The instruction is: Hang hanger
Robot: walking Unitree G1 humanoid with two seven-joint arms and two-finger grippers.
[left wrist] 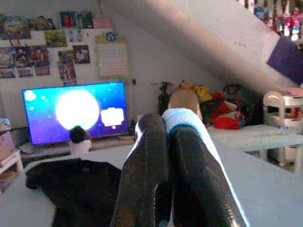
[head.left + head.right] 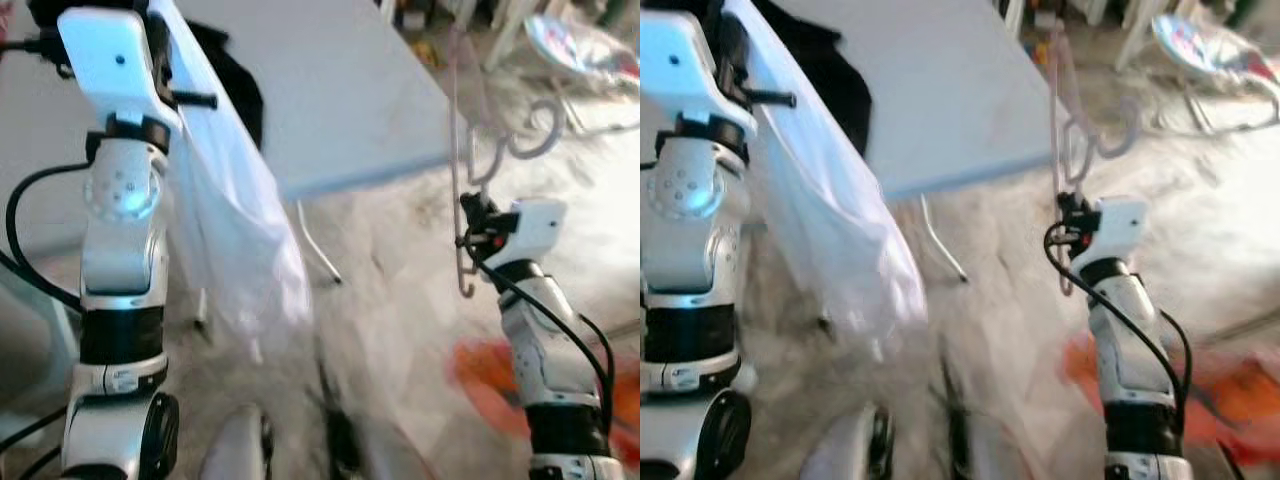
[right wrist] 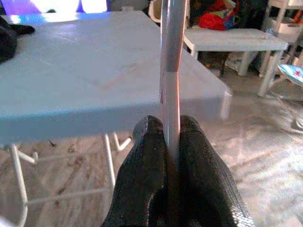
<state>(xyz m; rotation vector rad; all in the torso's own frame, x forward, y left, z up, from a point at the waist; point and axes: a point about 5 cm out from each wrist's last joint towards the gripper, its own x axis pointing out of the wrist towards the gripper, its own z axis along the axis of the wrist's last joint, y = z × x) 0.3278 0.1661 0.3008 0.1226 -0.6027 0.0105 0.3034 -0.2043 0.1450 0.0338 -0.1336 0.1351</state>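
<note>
Garment (image 2: pixel 235 230) left of hanger (image 2: pixel 458 150), table (image 2: pixel 340 90) behind both, dark cloth (image 2: pixel 235 85) on table

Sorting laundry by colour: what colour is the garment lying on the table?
Black garment, lying on the pale table; it shows best in the left wrist view.

Hanger (image 2: pixel 459 160): thin pale pink, blurred, held near-vertical, hook curling beside table's near corner, lower end below grip. Right gripper (image 3: pixel 171 142) fingers pinched on bar. White garment (image 2: pixel 235 230) hangs from left gripper (image 1: pixel 163 142).
</note>
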